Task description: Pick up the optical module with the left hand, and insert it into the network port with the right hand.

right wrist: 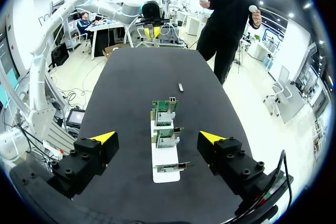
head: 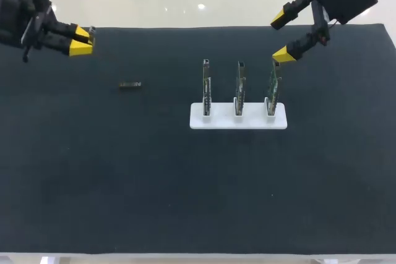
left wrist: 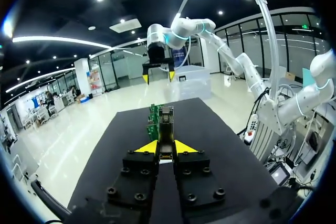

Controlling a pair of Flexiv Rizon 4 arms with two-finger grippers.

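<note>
Left gripper [head: 80,39] partly closed, holding a module. Another module lies ahead and below. Right gripper [head: 281,38] spread wide.

My left gripper [head: 81,39] pinches the optical module [head: 91,29] far-left; my right gripper [head: 281,38] gapes beside the rightmost card [head: 273,88].

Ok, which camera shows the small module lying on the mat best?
Head view: the module lies unobstructed left of the stand. Right wrist view shows it tiny, beyond the cards. Left wrist view does not show it.
</note>
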